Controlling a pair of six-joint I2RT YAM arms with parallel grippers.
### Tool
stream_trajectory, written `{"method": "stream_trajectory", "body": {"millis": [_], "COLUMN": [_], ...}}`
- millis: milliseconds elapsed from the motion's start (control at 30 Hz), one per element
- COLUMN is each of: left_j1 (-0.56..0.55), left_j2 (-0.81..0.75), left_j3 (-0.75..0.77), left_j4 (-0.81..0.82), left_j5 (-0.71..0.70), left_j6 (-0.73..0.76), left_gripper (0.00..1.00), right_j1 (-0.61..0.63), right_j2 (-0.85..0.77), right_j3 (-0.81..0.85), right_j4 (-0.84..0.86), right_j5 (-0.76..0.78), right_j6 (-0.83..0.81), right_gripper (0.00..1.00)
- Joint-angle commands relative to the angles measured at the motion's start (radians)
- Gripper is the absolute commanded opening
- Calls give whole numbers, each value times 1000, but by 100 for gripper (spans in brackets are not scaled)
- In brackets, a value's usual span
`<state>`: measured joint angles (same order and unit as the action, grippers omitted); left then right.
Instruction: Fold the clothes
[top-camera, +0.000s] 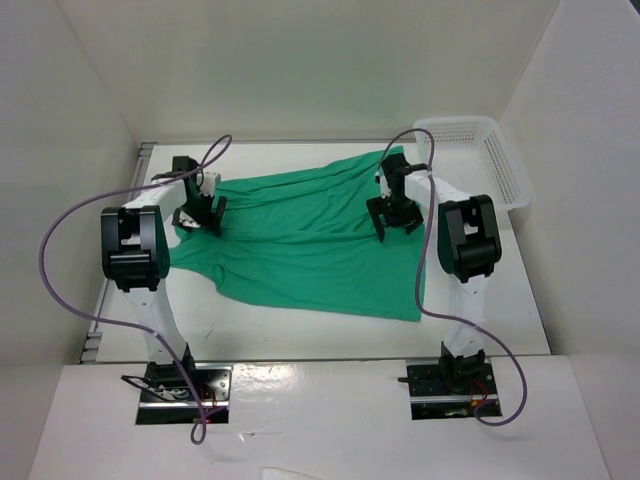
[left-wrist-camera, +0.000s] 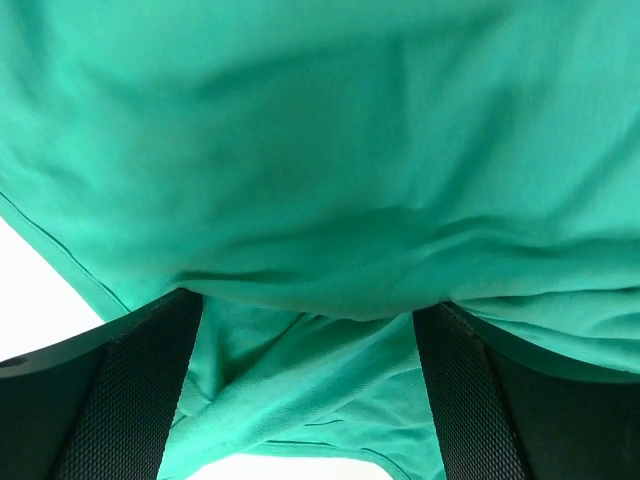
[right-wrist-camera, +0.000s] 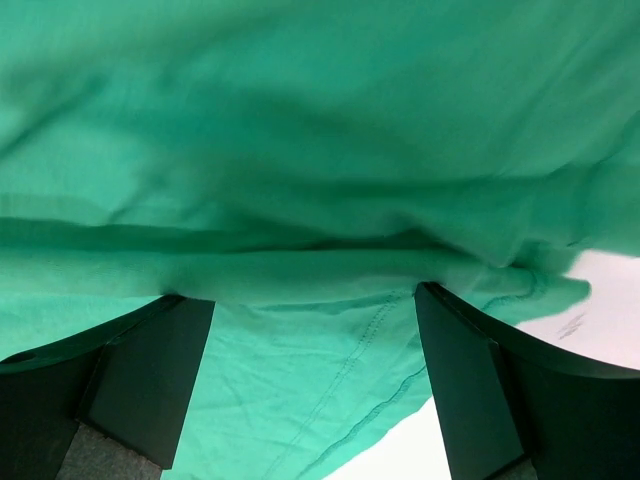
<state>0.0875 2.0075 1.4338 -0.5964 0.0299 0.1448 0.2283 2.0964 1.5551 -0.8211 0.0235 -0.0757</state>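
The clothes, one emerald-green T-shirt (top-camera: 300, 245), lie spread and wrinkled across the white table. My left gripper (top-camera: 205, 222) points down at the shirt's left edge. My right gripper (top-camera: 395, 225) points down near its right edge. In the left wrist view the fingers (left-wrist-camera: 140, 390) stand wide apart, with loose green fabric (left-wrist-camera: 320, 150) lying between them and a fold covering their tips; that gripper (left-wrist-camera: 310, 310) is open. In the right wrist view the gripper (right-wrist-camera: 315, 295) is open too. A stitched hem of the shirt (right-wrist-camera: 350, 380) lies slack between its fingers (right-wrist-camera: 470, 390).
A white mesh basket (top-camera: 495, 150) stands at the table's back right corner, just beyond the right arm. White walls enclose the table (top-camera: 300, 335) at the back and on both sides. Purple cables loop from both arms.
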Motion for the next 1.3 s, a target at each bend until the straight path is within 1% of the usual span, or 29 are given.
{"method": "stream_trajectory", "body": {"millis": [0, 367, 567, 667, 700, 767, 833, 867, 900, 933, 967, 1000, 1033, 1067, 1100, 1167, 1200, 1233, 1267], "left_j1": [-5, -5, -5, -5, -5, -5, 6, 82, 83, 104, 159, 185, 213, 268, 296, 346, 385, 405, 422], "left_j2": [46, 117, 158, 158, 143, 113, 21, -156, -158, -200, -275, -306, -334, -381, -400, -427, -428, -418, -396], "left_j3": [77, 249, 350, 370, 385, 386, 352, 191, 189, 141, 43, -2, -47, -87, -163, -219, -246, -246, -246], "left_j4": [32, 23, 4, 4, -20, -46, -77, -77, -77, -77, -65, -65, -56, -43, -34, -11, -11, -11, -11], "left_j5": [-19, -28, 5, 15, 15, 28, 56, 126, 127, 142, 154, 166, 180, 195, 221, 241, 242, 273, 295], "left_j6": [-30, -59, -88, -97, -106, -106, -94, -65, -65, -45, -31, -18, 17, 38, 58, 93, 102, 120, 130], "left_gripper": [91, 91, 91, 91, 91, 91, 91, 94, 94, 94, 94, 94, 94, 93, 90, 87, 82, 72, 68], "right_j1": [-23, -33, -33, -33, -33, -33, -33, -33, -33, -33, -33, -33, -33, -44, -44, -64, -64, -64, -73], "right_j2": [53, 145, 145, 122, 122, 68, 4, -157, -159, -198, -276, -314, -344, -375, -427, -461, -485, -486, -501], "right_j3": [92, 270, 333, 333, 342, 342, 312, 202, 201, 142, 105, 77, 10, -18, -45, -108, -140, -153, -167], "right_j4": [60, 40, 31, 40, 40, 11, 11, 11, 11, 11, 23, 23, 36, 36, 51, 51, 51, 51, 51], "right_j5": [61, 92, 92, 92, 92, 38, -9, -89, -89, -103, -112, -129, -141, -152, -186, -217, -238, -247, -247], "right_j6": [7, -12, -12, -12, -21, -21, -33, -53, -67, -78, -87, -108, -117, -127, -136, -171, -171, -199, -208], "right_gripper": [89, 89, 89, 89, 89, 89, 89, 89, 89, 90, 90, 90, 90, 90, 90, 90, 90, 90, 90]}}
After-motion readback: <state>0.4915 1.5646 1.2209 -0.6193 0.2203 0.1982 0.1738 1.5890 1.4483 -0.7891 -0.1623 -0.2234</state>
